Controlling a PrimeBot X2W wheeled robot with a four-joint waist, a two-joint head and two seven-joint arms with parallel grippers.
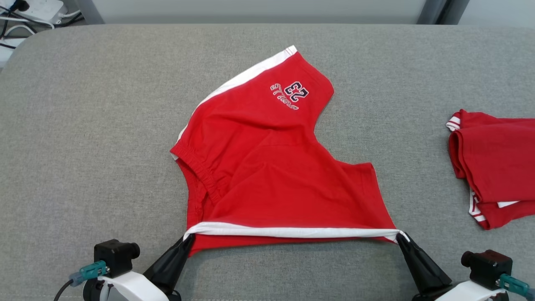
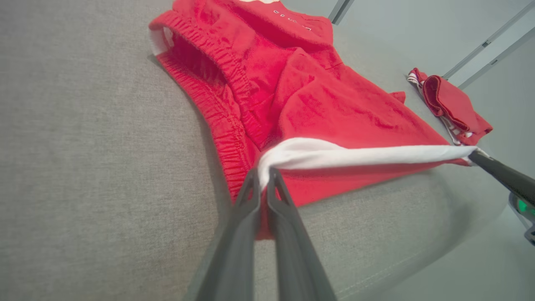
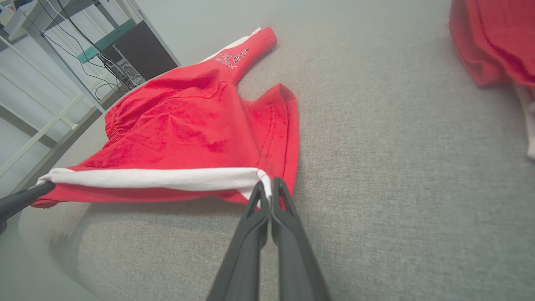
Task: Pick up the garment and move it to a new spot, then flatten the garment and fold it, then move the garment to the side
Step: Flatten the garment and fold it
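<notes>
At our far left the grey table (image 1: 83,125) rounds off at its far corner, with a white power strip (image 1: 42,8) and cables beyond the edge. From that corner down to our left gripper (image 1: 189,237) we see a broad stretch of bare fabric surface.

The left gripper is closed tight on the left end of the white stripe (image 1: 292,232) of the red shorts (image 1: 267,167). In the left wrist view its two fingers (image 2: 250,200) meet with the white cloth bunched between their tips.

The shorts lie in the middle of the table with the elastic waistband (image 1: 200,171) facing left. One leg, carrying the "23" print (image 1: 294,94), reaches toward the far edge, and the other leg's hem ends toward the right. The white stripe runs taut and straight along the near side, raised a little above the surface, with red cloth hanging beneath it. Its right end is pinched in our right gripper (image 1: 402,234), which is also closed on the cloth. In both wrist views the table's near edge shows off to one side of the fingers.

Right of the shorts we have a bare gap. Beyond it lies a folded red garment (image 1: 497,167) with white trim, well apart from the shorts and cut by the view's right edge.
</notes>
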